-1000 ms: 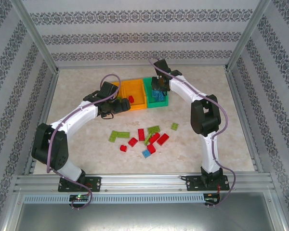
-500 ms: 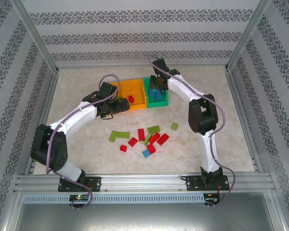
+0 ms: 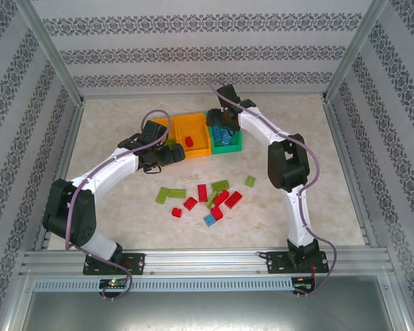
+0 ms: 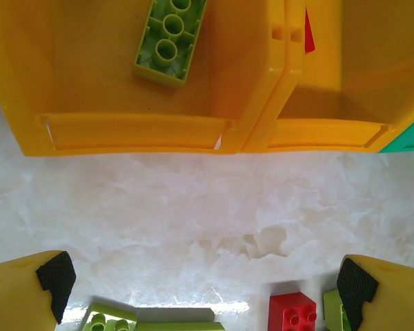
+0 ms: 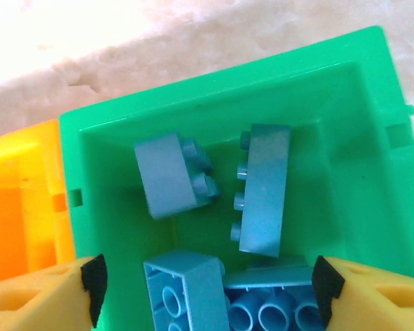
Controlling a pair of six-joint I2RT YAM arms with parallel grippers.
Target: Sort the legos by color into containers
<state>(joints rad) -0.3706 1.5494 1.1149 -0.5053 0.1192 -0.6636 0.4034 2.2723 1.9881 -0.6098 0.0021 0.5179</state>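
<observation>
While the left arm is stretching low and forward from its base, we are marking the left gripper [image 4: 203,289] hovering just in front of the left orange bin [image 4: 131,131]. Its fingers are spread wide and gripping nothing, and the wrist is pitching down toward the table [image 3: 124,117]. A lime green brick [image 4: 169,38] is lying inside that bin, and a loose red brick [image 4: 293,310] is sitting on the table close under the fingers. The middle orange bin [image 4: 331,131] is holding a red piece [image 3: 188,142]. The unsorted pile [image 3: 210,196] of red, lime and one blue is lying in front of the bins, between the arms. Going right, the right arm is arching high at the elbow. The right gripper [image 5: 210,283] is pointing down at a slant over the green bin [image 5: 372,138], fingers released wide and empty, with several blue bricks [image 5: 262,189] resting on the bin floor below. We are judging this a blue drop-off finishing. To do it well, the right arm should be rising straight up clear of the bin walls before swinging to the pile. The left should be coming down on a single brick and pinching across its short sides without nudging neighbours.
</observation>
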